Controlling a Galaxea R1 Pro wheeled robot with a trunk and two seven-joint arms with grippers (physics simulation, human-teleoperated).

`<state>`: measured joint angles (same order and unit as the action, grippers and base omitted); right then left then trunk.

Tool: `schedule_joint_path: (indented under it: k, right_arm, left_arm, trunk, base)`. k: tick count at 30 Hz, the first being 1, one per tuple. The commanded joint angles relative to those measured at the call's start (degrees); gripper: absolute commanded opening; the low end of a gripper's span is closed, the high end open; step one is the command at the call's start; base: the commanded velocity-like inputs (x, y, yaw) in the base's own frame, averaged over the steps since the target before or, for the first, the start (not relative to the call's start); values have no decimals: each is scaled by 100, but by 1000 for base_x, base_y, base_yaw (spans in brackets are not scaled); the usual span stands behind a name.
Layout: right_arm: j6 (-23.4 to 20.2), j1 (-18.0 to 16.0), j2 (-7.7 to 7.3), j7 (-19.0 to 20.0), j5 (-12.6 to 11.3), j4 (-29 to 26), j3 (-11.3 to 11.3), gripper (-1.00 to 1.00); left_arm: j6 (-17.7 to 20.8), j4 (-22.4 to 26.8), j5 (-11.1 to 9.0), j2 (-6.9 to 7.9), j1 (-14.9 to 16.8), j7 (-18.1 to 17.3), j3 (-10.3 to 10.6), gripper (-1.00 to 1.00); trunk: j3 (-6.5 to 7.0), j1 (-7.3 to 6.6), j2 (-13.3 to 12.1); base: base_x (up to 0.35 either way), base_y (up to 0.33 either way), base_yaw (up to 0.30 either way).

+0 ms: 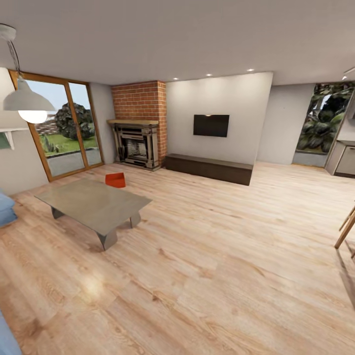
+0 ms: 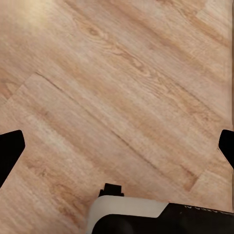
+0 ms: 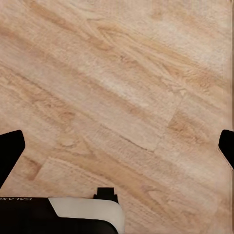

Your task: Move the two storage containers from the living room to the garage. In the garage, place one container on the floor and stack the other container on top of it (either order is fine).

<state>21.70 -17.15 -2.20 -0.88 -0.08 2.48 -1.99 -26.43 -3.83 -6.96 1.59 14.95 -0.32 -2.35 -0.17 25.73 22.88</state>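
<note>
Beyond the low grey rectangular tabletop (image 1: pixel 93 203), one orange-red open-topped storage container (image 1: pixel 115 180) sits on the light wood plank floor (image 1: pixel 222 256) near the red brick fireplace (image 1: pixel 138 125); left pincer (image 2: pixel 117 146) and right pincer (image 3: pixel 117 146) both gape wide, holding nothing

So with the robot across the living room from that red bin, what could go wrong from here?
1. The low grey table sits between the robot and the red bin; driving straight could clip a table corner.
2. One bin shows, just beyond the table; the second may take searching.
3. The bin lies on the wood floor near the fireplace, so the reach will likely be low and cramped.
</note>
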Motion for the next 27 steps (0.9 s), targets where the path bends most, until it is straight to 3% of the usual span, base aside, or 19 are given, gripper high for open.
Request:
schedule_joint_path:
  k: [1, 27]
  right_arm:
    - [36, -8, 0, -9, -1, 25, -20, 100]
    - [36, -8, -2, -9, -1, 25, -20, 100]
  left_arm:
    - [-38, -25, -8, 3, 8, -3, -20, 100]
    - [-38, -24, -8, 7, 7, -4, -20, 100]
  trunk:
    - [-2, 6, 4]
    - [-2, 6, 4]
  base:
    - [322, -159, 0]
    - [322, -135, 0]
